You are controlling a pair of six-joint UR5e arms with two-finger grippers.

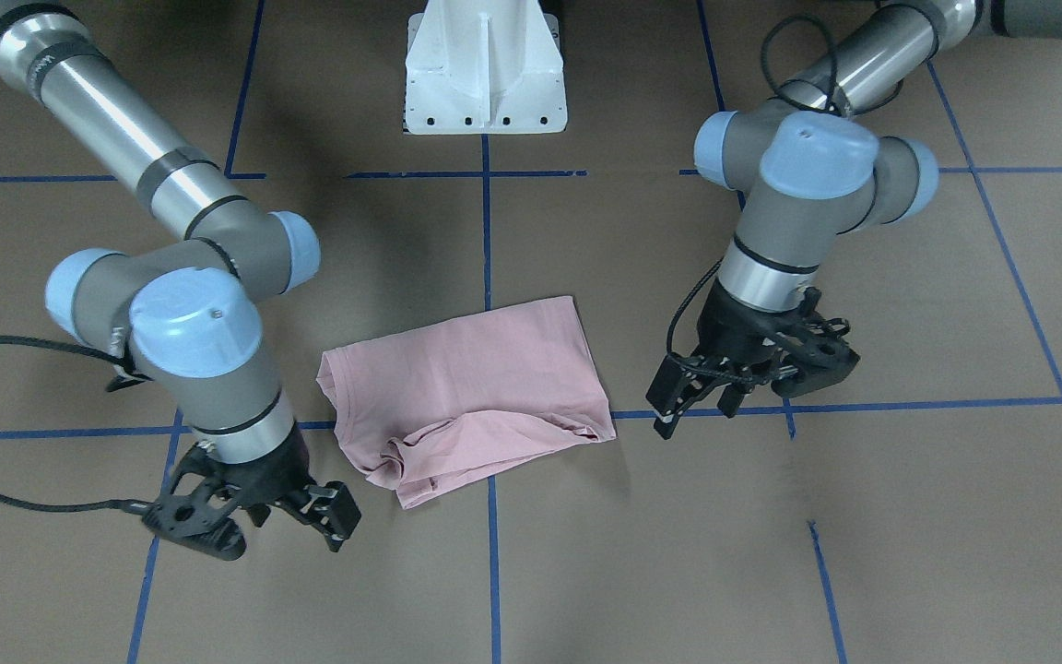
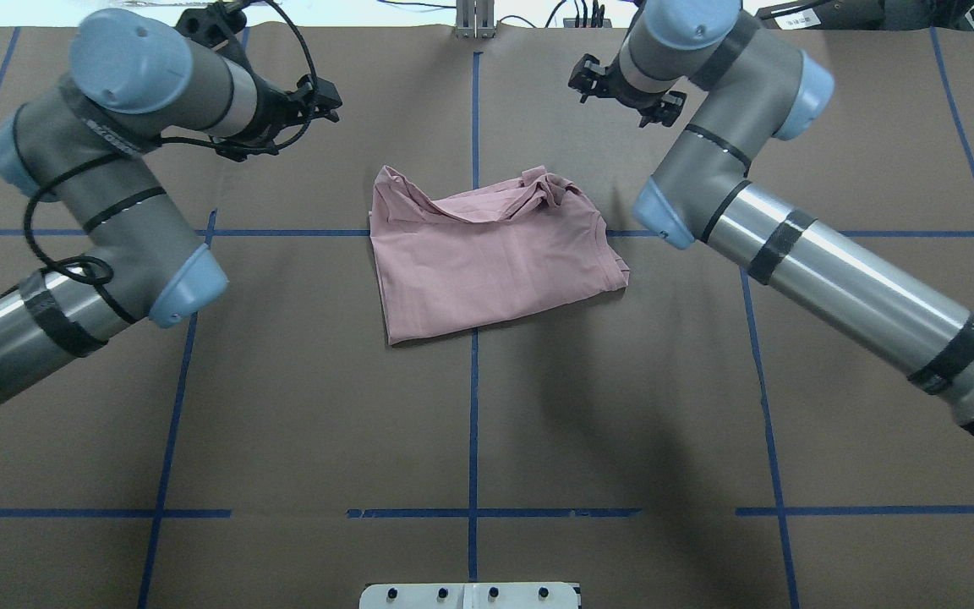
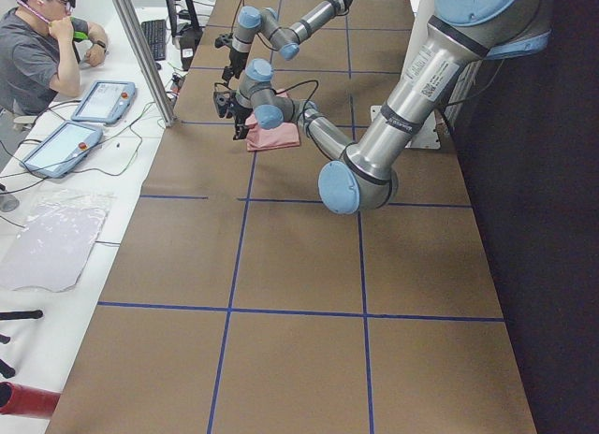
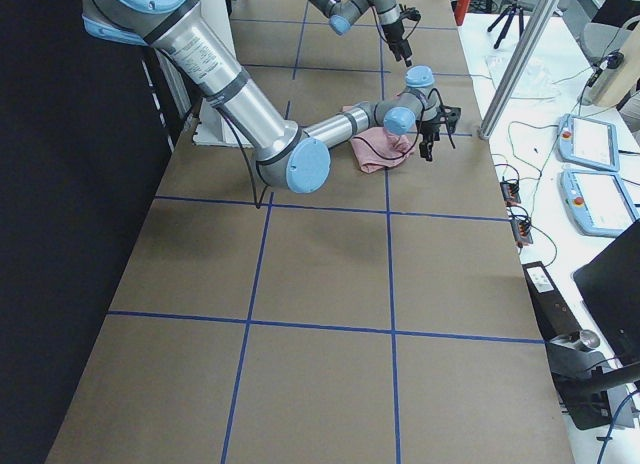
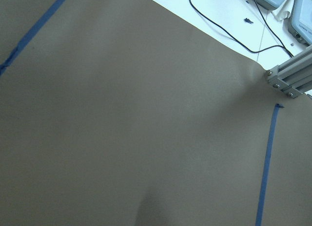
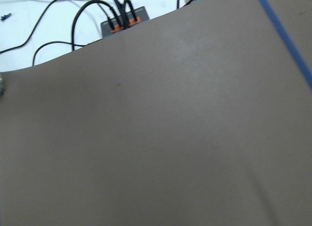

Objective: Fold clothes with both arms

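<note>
The clothes, a single pale pink T-shirt (image 1: 466, 387), lie folded into a rough rectangle at the middle of the table, with bunched folds along the edge far from the robot's base. The overhead view shows the same shirt (image 2: 487, 254) plain side up, and no print shows. My left gripper (image 1: 699, 406) hovers beside the shirt on its left-arm side, open and empty, and appears again overhead as the left gripper (image 2: 284, 118). My right gripper (image 1: 282, 542) hangs open and empty off the shirt's other side near a far corner; overhead the right gripper (image 2: 626, 97) shows too. Both wrist views show brown table cover with blue tape, and cables past its edge.
The white pedestal base (image 1: 485, 83) stands at the robot's side. Blue tape lines (image 2: 474, 381) grid the brown cover. A seated person (image 3: 37, 50), tablets (image 3: 103, 99) and an aluminium post (image 3: 140, 50) are past the far edge. Cables (image 6: 117, 16) lie beyond it.
</note>
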